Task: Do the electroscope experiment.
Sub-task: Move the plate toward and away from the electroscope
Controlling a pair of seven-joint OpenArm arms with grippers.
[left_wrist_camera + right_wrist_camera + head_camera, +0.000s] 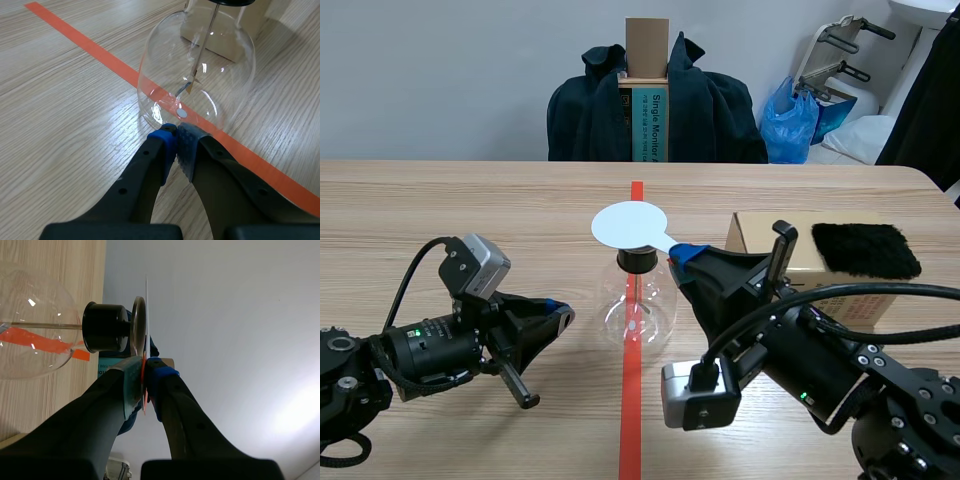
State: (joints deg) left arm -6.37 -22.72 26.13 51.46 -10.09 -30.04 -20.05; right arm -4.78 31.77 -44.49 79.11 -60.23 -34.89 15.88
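**A:** Left gripper (176, 145)?
**B:** Pads pressed together with nothing between them, low over the table (60, 125). Glass flask (227, 65) of the electroscope just ahead of the tips, standing across the orange tape line (90, 47); contact with the glass not discernible.

**A:** Inside the flask?
**B:** Thin rod (210, 30) hanging down the middle, foil leaves (189, 86) at its lower end, straight ahead of the closed pads.

**A:** Right gripper (145, 372)?
**B:** Clamped on the stalk of a white disc (629, 224), blue pad on one face, grey-green pad on the other. Disc held flat ahead of the fingers, directly over the metal plate (138, 322) above the black stopper (104, 334); touching or just apart, not discernible.

**A:** Beside the right arm?
**B:** Cardboard box (760, 235) carrying a black fur pad (865, 250), on the outer side of the gripper, apart from the flask.
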